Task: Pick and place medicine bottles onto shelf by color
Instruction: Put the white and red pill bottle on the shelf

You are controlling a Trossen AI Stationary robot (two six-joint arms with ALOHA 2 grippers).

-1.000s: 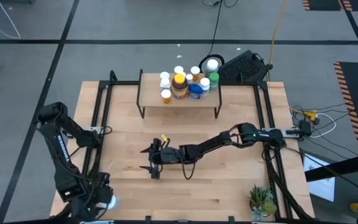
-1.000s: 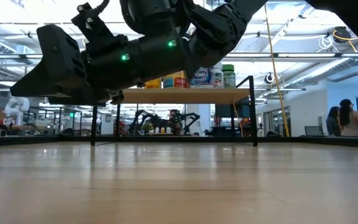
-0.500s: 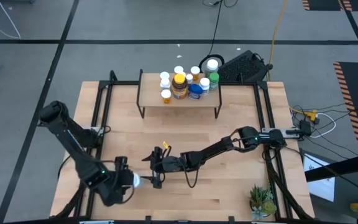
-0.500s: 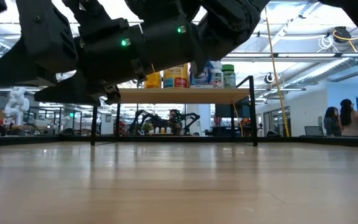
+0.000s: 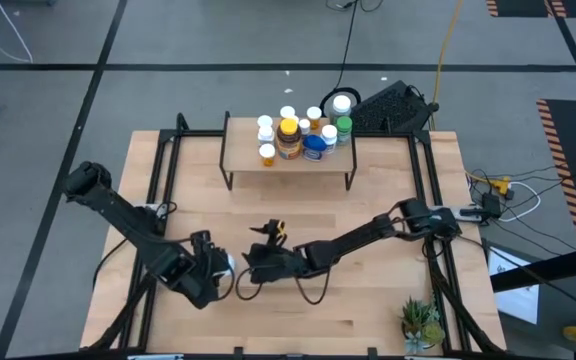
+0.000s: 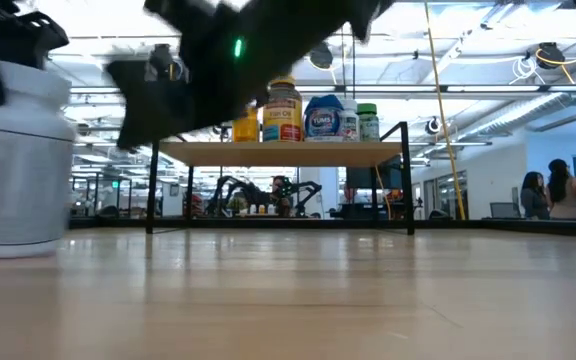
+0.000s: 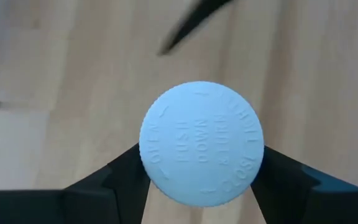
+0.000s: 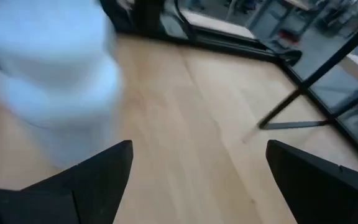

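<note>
A white medicine bottle (image 6: 18,150) with a white cap (image 7: 202,143) stands upright near the table's middle left, with my left gripper (image 5: 218,268) shut on it from above. Whether its base touches the tabletop I cannot tell. My right gripper (image 8: 199,149) is open just right of the bottle (image 8: 55,74) and holds nothing. On the shelf (image 5: 288,160) at the far side stand several bottles: white (image 5: 265,125), orange (image 5: 267,153), amber with a yellow lid (image 5: 289,138), blue (image 5: 315,145) and green (image 5: 344,126). My left gripper pinches the white bottle at its cap, one finger (image 7: 120,177) on each side of the cap's rim (image 7: 148,155). The fingers come from above, pointing down. The bottle is upright below them.
A small potted plant (image 5: 420,322) stands at the near right corner. A black device (image 5: 393,105) lies behind the shelf's right end. Black frame rails (image 5: 163,190) run along both table sides. People (image 6: 553,190) stand in the room beyond.
My left arm has swung from the near left corner toward the table's middle, carrying the white bottle up to my right gripper. My right gripper has shifted slightly and stays open.
</note>
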